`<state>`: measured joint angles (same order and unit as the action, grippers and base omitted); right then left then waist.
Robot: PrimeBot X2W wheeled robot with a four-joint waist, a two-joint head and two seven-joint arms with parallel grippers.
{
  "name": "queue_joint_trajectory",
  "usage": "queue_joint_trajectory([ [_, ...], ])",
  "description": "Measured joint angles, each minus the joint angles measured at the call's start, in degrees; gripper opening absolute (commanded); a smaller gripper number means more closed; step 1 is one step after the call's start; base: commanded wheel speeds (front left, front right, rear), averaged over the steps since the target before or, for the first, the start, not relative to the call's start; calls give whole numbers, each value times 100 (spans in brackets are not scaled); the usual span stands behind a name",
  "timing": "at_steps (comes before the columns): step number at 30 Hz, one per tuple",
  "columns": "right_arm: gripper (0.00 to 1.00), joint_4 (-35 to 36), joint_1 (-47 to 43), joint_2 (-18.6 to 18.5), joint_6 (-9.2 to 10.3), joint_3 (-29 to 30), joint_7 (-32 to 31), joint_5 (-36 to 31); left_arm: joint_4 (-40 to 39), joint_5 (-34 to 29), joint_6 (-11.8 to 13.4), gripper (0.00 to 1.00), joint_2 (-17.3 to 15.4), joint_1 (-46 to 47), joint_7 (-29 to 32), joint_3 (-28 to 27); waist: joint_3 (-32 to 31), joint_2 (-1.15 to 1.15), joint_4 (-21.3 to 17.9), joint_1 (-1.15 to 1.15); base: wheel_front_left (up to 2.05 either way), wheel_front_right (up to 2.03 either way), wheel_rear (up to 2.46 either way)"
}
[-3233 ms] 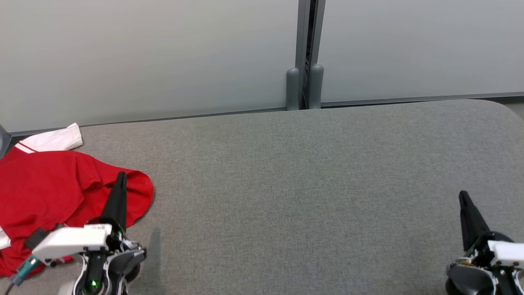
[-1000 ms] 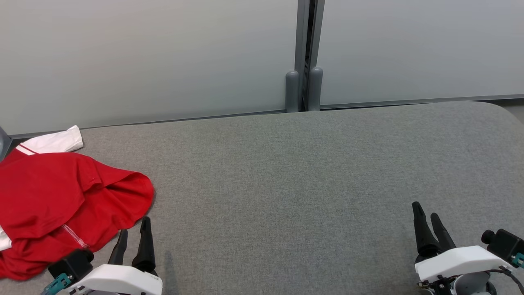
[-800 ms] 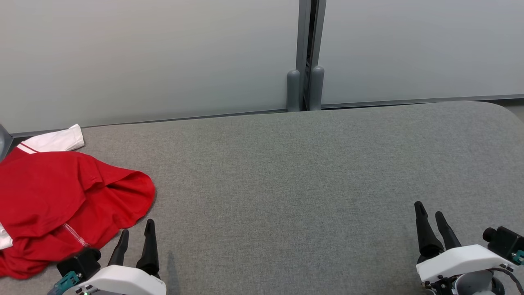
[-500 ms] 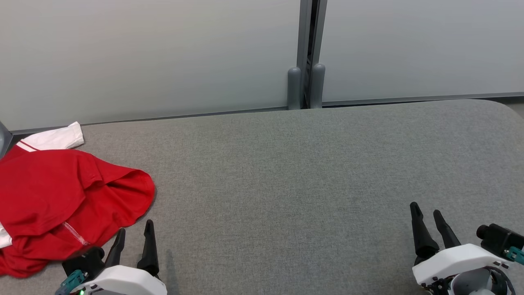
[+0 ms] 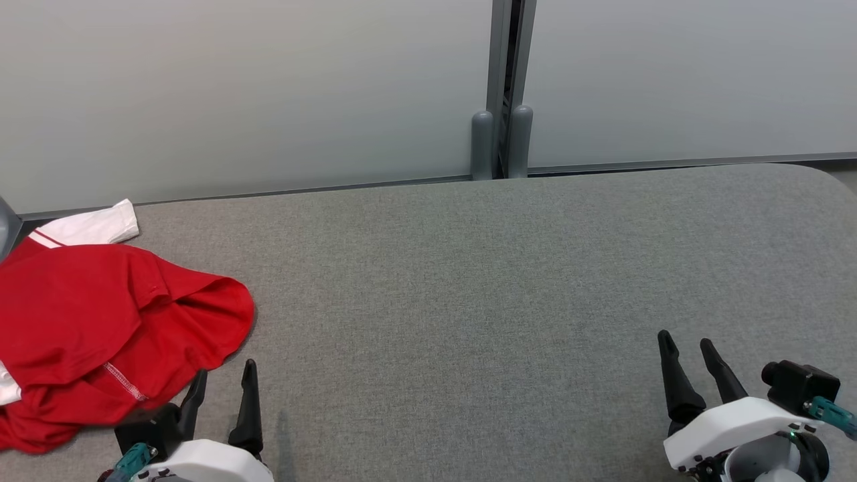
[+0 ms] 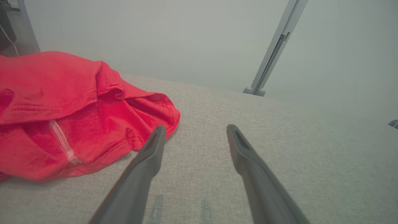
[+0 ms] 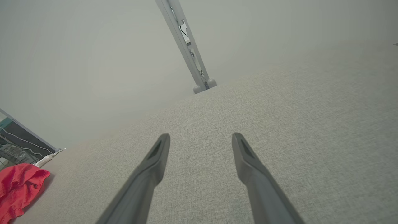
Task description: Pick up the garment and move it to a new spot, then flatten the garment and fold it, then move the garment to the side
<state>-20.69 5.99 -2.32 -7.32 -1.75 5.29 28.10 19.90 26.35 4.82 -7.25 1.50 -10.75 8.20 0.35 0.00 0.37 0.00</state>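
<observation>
1. Head view gets the overview: a crumpled red fabric garment (image 5: 100, 321) with a white sleeve (image 5: 90, 226) sits at the left end of the grey fabric-covered counter (image 5: 469, 268), cut off by the frame edge.
2. Left wrist view adds the close-up: white hem stitching (image 6: 63, 143), and the left end effector (image 6: 196, 128) spread and empty, one finger just beside the hem.
3. The right end effector (image 7: 201, 136) is spread too, empty and well apart from the garment.
4. The garment's rounded lobe points right, toward mid-counter. It's too bunched up to tell its long axis.
</observation>
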Motion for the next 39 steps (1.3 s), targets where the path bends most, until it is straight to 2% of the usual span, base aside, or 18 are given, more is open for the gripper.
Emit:
queue_joint_trajectory([
  [26, 100, 99, -8, -22, -2, -122, -22, -1115, -120, -1024, -73, 100, -37, -122, -343, -4, -2, 0, 24, 0, 0, 0, 0],
  [39, 100, 56, -14, -29, -10, -223, -3, -1383, -74, -1081, -92, 100, 69, -207, -434, -67, -65, 0, 25, 0, 0, 0, 0],
])
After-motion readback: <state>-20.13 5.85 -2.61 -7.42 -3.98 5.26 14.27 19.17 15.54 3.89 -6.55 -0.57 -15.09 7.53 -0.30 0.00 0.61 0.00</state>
